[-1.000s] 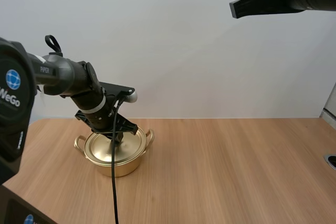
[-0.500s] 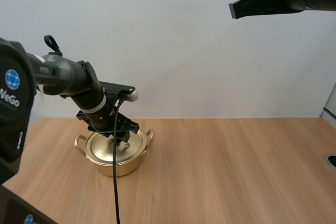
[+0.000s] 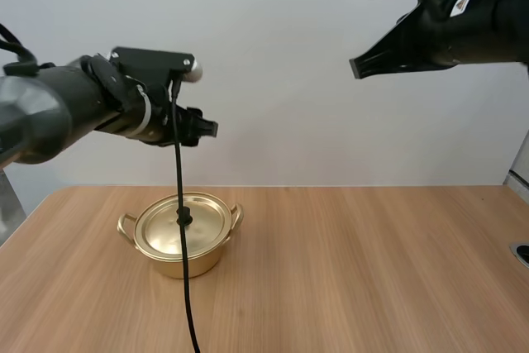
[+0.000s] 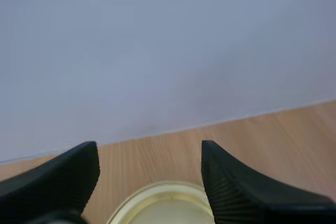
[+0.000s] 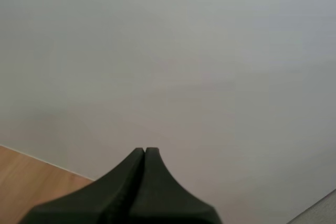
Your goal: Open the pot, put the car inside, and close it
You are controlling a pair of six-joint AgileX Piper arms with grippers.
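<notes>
- Left gripper (image 4: 149, 145): jaws stand wide apart with nothing between them, held high above the pot (image 3: 208, 257), whose rim shows just below the fingertips.
- Right gripper (image 5: 144, 153): fingers pressed together into one wedge, empty, well above the pot and far to its right.
- Pot: lid (image 3: 157, 229) seated on it, standing on the table (image 3: 372, 270).

No writing, brand, number or sign can be read on the pot or the table.

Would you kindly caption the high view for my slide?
Left gripper and right gripper held high; lidded gold pot on the table.
</notes>
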